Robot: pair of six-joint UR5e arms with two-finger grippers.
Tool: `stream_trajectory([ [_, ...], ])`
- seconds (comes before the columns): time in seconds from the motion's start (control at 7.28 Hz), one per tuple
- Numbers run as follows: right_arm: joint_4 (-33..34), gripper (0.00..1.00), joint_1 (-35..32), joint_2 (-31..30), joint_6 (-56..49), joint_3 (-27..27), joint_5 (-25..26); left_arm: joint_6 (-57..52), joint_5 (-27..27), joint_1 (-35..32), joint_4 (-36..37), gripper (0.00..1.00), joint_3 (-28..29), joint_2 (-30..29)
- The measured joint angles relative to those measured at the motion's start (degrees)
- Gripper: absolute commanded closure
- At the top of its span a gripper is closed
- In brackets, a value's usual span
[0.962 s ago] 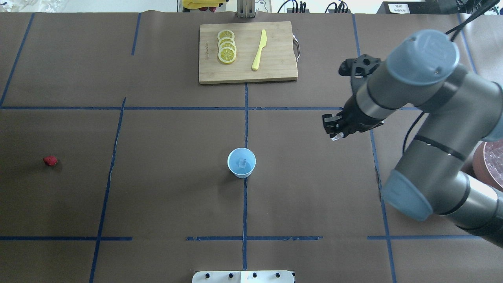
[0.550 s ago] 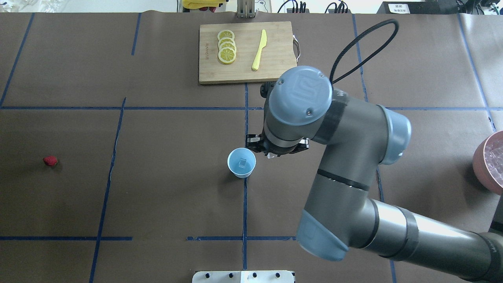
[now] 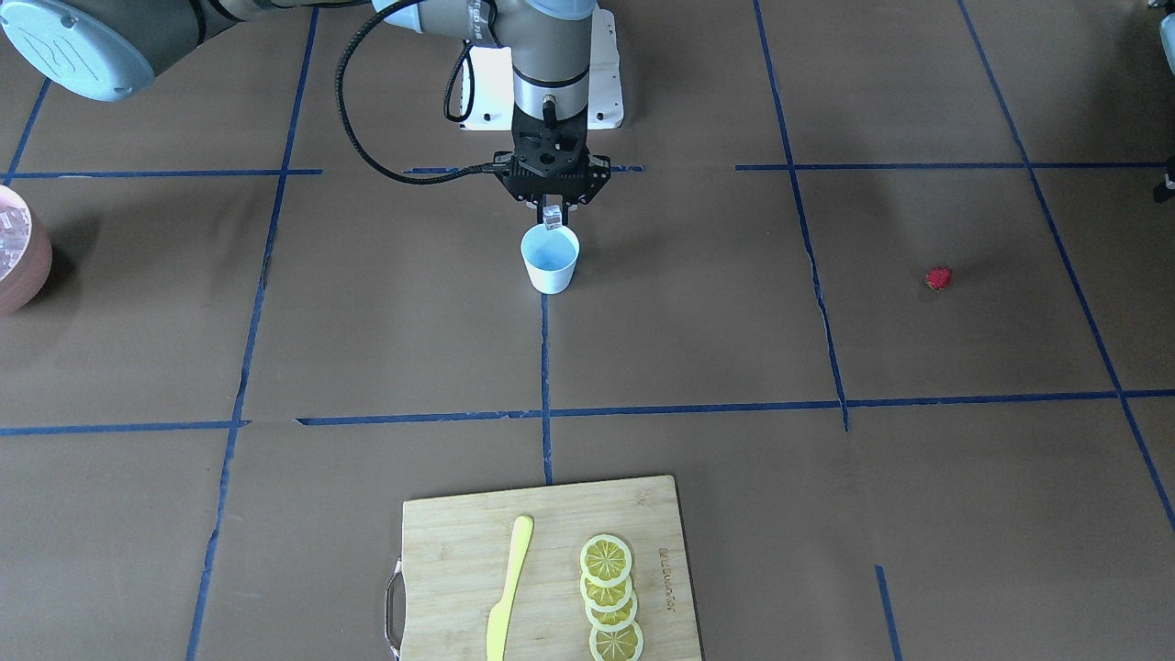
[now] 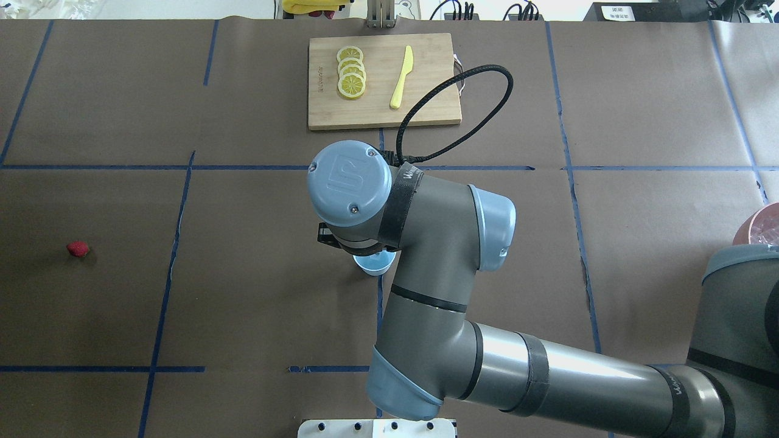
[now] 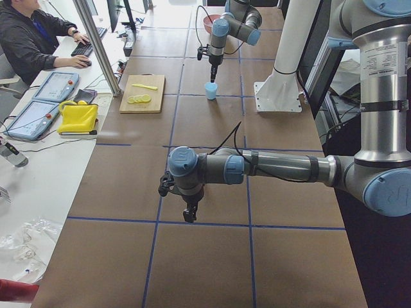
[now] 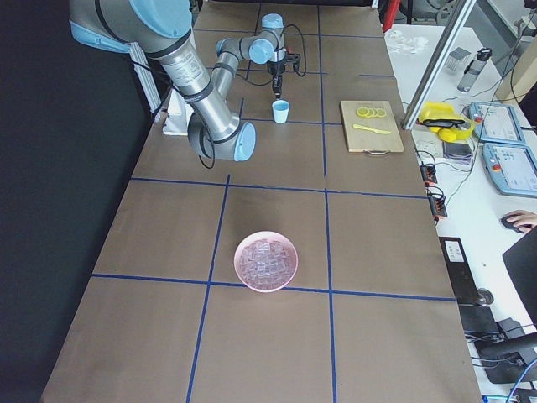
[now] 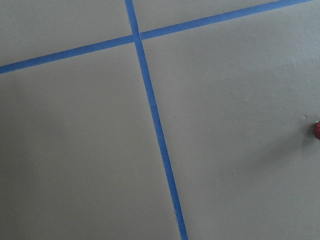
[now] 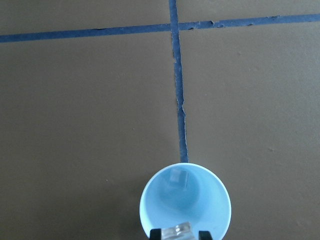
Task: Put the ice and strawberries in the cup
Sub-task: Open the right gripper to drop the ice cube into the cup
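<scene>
Right gripper (image 3: 551, 209): pinched on one ice cube (image 8: 180, 230), hanging just above the mouth of the cup (image 3: 549, 274); from the wrist view the cube looks to sit toward one rim rather than dead centre.
Left gripper (image 5: 189, 215): low over the table at the far left end; I cannot tell whether its fingers are spread or together.
Cup: upright on the centre tape line, with another cube (image 8: 178, 178) lying on its pale blue bottom.
Strawberry (image 3: 937, 278): alone on the table, well apart from the cup, on the left arm's side.
Ice supply: pinkish bowl (image 6: 237, 262) at the right end, full of cubes.
Ice handling: I judge it hard, light and slick, so I want flat opposite faces squarely between the pads, or it may squirt out.
Strawberry handling: probably soft and easily bruised; I would take it across the widest part of the body, below the green top, with a gentle squeeze.
Next move: I would centre the cube, then let it drop from low height so the light cup stays upright.
</scene>
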State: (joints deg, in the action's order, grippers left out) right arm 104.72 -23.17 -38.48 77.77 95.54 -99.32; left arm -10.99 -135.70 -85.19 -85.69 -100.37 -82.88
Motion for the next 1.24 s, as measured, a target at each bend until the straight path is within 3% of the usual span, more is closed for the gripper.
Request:
stream_trajectory([
  [0.14, 0.0, 0.94, 0.4, 0.1, 0.0, -0.7, 0.8, 0.0, 0.0, 0.2, 0.0, 0.00, 0.0, 0.0],
  [0.27, 0.0, 0.75, 0.8, 0.0, -0.1, -1.1, 1.5, 0.0, 0.0, 0.4, 0.0, 0.00, 0.0, 0.0],
  [0.41, 0.0, 0.35, 1.0, -0.2, -0.2, -1.3, 1.9, 0.0, 0.0, 0.5, 0.0, 0.00, 0.0, 0.0],
  [0.69, 0.0, 0.28, 1.1, -0.4, -0.4, -1.3, 2.2, 0.0, 0.0, 0.5, 0.0, 0.00, 0.0, 0.0],
  [0.96, 0.0, 0.03, 1.1, -0.4, -0.6, -1.3, 2.6, 0.0, 0.0, 0.5, 0.0, 0.00, 0.0, 0.0],
  [1.24, 0.0, 0.02, 0.8, -0.5, -1.3, -1.0, 2.5, 0.0, 0.0, 0.5, 0.0, 0.00, 0.0, 0.0],
])
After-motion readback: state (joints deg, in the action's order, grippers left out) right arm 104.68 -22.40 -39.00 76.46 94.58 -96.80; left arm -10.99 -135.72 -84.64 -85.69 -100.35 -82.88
